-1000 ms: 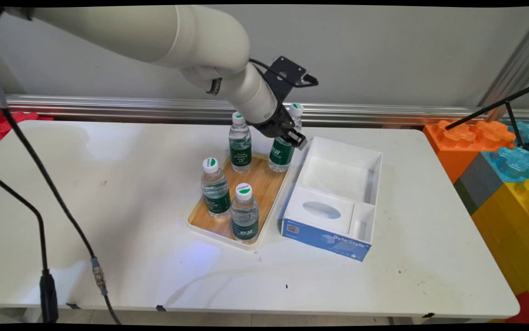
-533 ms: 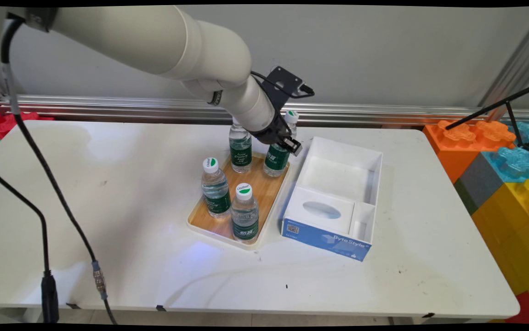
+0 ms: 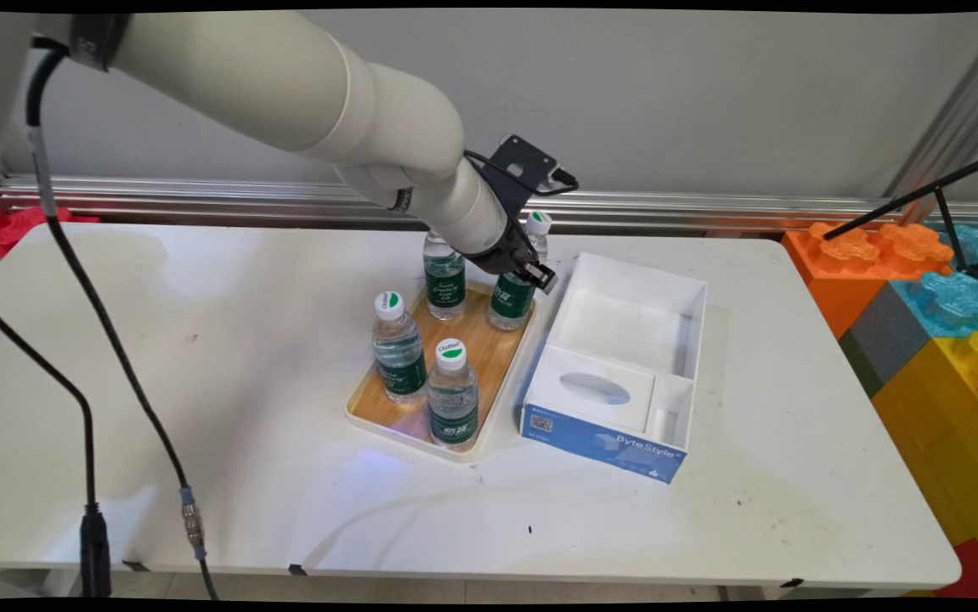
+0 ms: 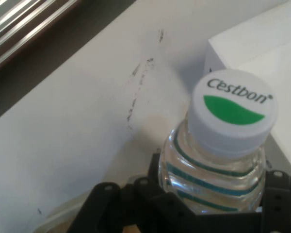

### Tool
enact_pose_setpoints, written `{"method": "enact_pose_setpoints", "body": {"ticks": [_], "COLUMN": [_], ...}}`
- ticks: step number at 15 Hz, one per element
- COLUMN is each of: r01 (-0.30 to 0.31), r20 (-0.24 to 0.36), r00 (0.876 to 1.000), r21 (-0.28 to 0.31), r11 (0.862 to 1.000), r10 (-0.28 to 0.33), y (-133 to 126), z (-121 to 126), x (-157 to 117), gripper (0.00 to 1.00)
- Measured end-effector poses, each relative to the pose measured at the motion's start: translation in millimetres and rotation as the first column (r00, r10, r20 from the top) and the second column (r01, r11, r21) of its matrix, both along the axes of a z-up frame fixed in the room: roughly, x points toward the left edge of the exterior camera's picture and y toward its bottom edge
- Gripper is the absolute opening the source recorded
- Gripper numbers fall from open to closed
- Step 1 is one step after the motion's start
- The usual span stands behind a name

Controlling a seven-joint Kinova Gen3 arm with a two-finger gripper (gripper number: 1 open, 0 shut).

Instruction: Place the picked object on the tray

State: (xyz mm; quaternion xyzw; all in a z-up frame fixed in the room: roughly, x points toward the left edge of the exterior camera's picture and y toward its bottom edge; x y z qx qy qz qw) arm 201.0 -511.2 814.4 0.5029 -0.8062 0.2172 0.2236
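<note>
My black gripper [image 3: 528, 270] is shut on a clear water bottle [image 3: 511, 296] with a green label and a white cap. The bottle leans slightly at the far right corner of a wooden tray with a white rim [image 3: 392, 430]. I cannot tell whether its base touches the tray. In the hand view the bottle's Cestbon cap [image 4: 233, 109] fills the right side, with the gripper [image 4: 203, 206] closed round its shoulder. Three more bottles stand upright on the tray: one at the back [image 3: 444, 280], one on the left [image 3: 398, 347] and one at the front [image 3: 452, 393].
A white open box [image 3: 630, 316] with a blue ByteStyle front lies just right of the tray, close to the held bottle. Big coloured building blocks [image 3: 922, 289] stand off the table's right end. Black cables [image 3: 89, 357] hang at the left.
The gripper has lowered the bottle a little at the tray's far right corner. The other bottles have not moved.
</note>
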Motion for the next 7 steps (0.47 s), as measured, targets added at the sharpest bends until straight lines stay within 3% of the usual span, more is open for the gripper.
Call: {"method": "enact_pose_setpoints", "body": {"ticks": [3, 4, 7], "r01": [0.006, 0.009, 0.016], "r20": [0.003, 0.004, 0.010], "r00": [1.000, 1.000, 1.000], "r21": [-0.009, -0.012, -0.017], "r11": [1.000, 1.000, 1.000], "r10": [-0.006, -0.009, -0.016], "y": [-0.7, -0.7, 0.4], "z": [-5.1, -6.1, -8.4], "x": [1.3, 1.6, 2.8], "gripper": [0.00, 1.00, 1.00]}}
